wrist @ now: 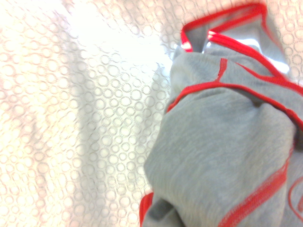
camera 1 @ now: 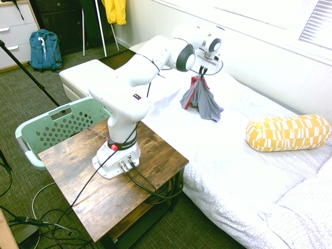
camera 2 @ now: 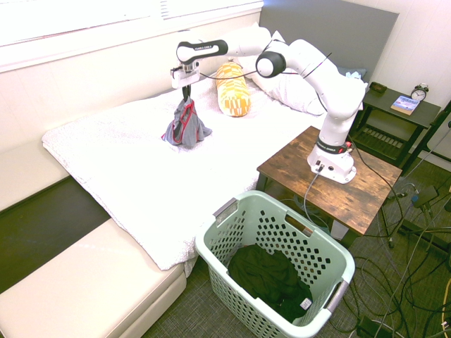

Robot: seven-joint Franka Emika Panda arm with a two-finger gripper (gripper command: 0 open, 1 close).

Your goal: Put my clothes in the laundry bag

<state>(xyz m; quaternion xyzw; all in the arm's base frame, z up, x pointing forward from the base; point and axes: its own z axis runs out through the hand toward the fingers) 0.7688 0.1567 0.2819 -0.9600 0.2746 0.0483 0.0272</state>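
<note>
First exterior view: my arm reaches from its base on the wooden side table out over the bed, and my gripper points straight down with its fingers pinched together on the top of the grey garment with red trim. The garment hangs from that pinch in a tent shape; its lower folds reach the white bedspread or hang just above it, which this angle does not settle. A yellow patterned pillow lies on the bed well apart from it, the mint-green laundry basket stands on the carpet beside the table, and a blue backpack and a yellow jacket sit at the far wall. Second exterior view: from the opposite side, my gripper holds the garment gathered at its peak above the bedspread, with the pillow behind it. The basket stands on the floor at the bed's near corner, well apart from the garment, and already contains a dark piece of clothing. Wrist view: grey fabric edged with red seams fills the right part of the picture, close and slightly soft in focus, against the circle-patterned white bedspread.
</note>
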